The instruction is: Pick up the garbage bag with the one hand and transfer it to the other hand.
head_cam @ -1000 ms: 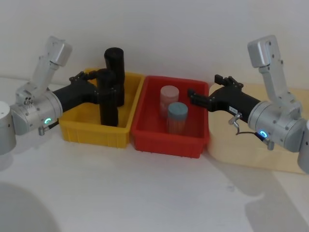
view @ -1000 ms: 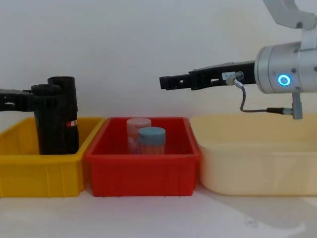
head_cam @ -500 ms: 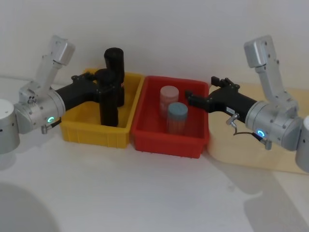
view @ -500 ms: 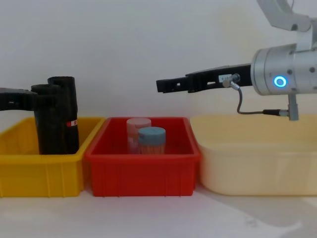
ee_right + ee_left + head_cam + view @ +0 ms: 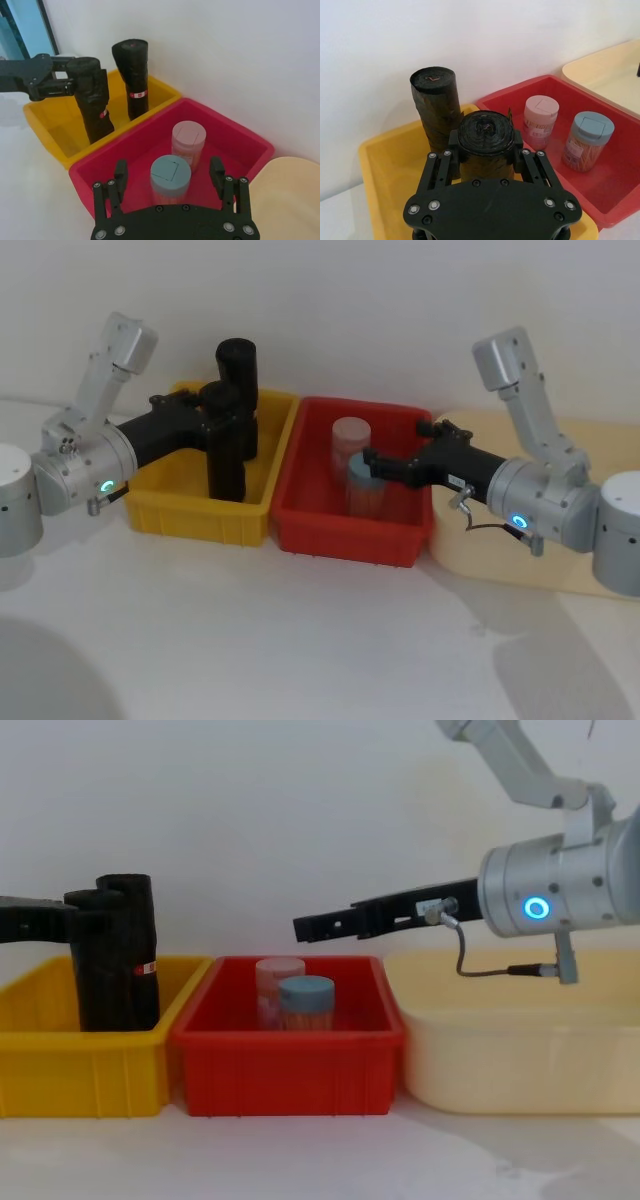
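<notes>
Head view: my left gripper (image 5: 215,412) is clamped on the garbage bag (image 5: 226,462), which stands upright in the yellow bin (image 5: 160,512). A second black roll (image 5: 238,365) stands at its 12 o'clock.

Right wrist view: the right gripper (image 5: 168,167) has its fingers spread above the blue-lidded jar (image 5: 170,176).

Chest view: since 1 second ago it has slid toward 9 o'clock, over the red bin (image 5: 290,1070).

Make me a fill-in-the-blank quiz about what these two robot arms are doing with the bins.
The left end effector grips a black roll standing in the ____ bin. The right end effector is ____ and hovers above the jars. Those ____ jars sit in the red bin.
Missing words: yellow; open; two.
</notes>
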